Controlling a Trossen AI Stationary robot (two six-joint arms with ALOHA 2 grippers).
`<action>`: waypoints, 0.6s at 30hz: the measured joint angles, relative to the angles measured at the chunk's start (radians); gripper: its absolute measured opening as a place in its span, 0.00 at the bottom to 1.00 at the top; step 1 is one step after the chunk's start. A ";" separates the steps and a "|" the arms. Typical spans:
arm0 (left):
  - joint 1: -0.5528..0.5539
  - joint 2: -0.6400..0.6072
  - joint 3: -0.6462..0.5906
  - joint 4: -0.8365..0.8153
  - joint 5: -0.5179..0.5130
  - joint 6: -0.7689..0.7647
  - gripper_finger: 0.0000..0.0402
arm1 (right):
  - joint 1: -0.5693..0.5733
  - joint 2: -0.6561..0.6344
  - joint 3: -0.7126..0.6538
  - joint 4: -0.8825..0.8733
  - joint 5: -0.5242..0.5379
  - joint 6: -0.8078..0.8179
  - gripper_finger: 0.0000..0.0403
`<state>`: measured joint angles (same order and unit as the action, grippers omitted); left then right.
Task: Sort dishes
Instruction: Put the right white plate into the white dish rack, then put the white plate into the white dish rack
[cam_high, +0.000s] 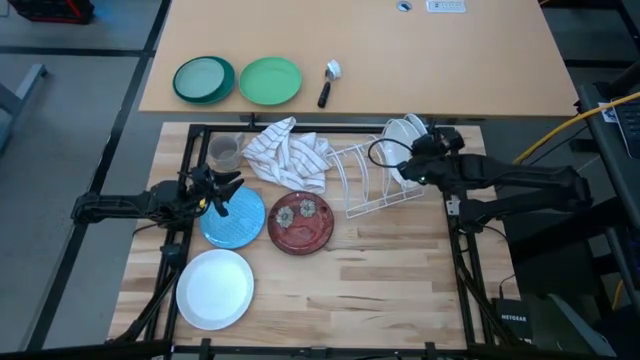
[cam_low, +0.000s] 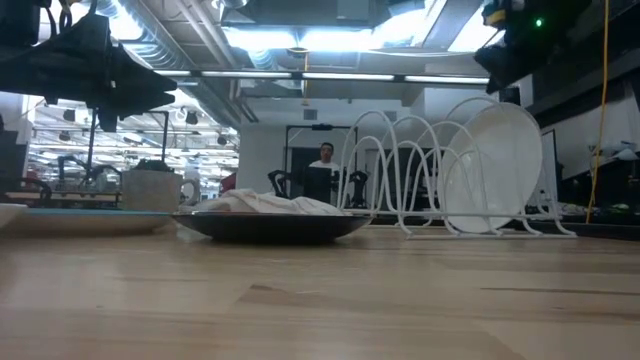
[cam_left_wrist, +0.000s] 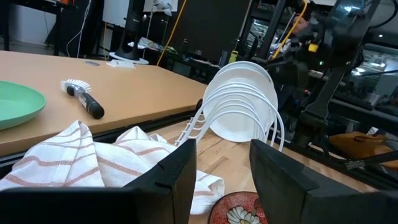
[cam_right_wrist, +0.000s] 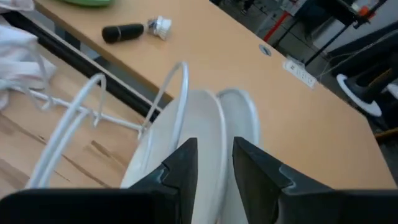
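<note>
White wire is what I'm watching most right now, since the white wire dish rack (cam_high: 372, 180) has thin hoops and it's easy to clip one. My right gripper (cam_high: 408, 158) hovers over the far end of the rack, right above the white round plates standing in the rack (cam_high: 404, 134). From the right wrist cam, its fingers (cam_right_wrist: 180, 163) sit a little apart straddling the rim of one white plate, and I can't tell if they're actually touching it. Looks like a release, so I'd say it has nothing properly in hand.

My judgement: lift straight up and clear of the hoops before swinging anywhere, otherwise the plate could tip out of its slot.

My left gripper (cam_high: 220, 193) hangs over the edge of the light blue round plate (cam_high: 234, 219), fingers spread, holding nothing. That plate lies flat, just beside the dark red flowered plate (cam_high: 301, 222); a plain white plate on the table (cam_high: 214, 288) lies nearer the front edge. Flat plates are a pain, so I'd come in at the rim and pinch it firmly.

Also minding the striped white cloth (cam_high: 288, 152) and small grey cup (cam_high: 226, 152) close by.
</note>
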<state>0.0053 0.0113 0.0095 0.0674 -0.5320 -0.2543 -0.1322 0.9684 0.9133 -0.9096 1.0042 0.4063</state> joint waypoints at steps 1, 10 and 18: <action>0.000 0.000 0.000 0.000 0.000 0.000 0.35 | 0.000 0.000 0.016 0.000 -0.006 -0.023 0.26; 0.000 0.000 0.000 0.000 0.000 0.000 0.35 | 0.001 -0.001 0.148 0.014 -0.134 -0.125 0.26; 0.000 0.000 0.000 0.000 0.000 0.000 0.35 | 0.020 0.063 0.152 0.167 -0.456 -0.125 0.26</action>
<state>0.0055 0.0109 0.0097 0.0677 -0.5320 -0.2541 -0.1120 1.0317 1.0649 -0.7427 0.5479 0.2810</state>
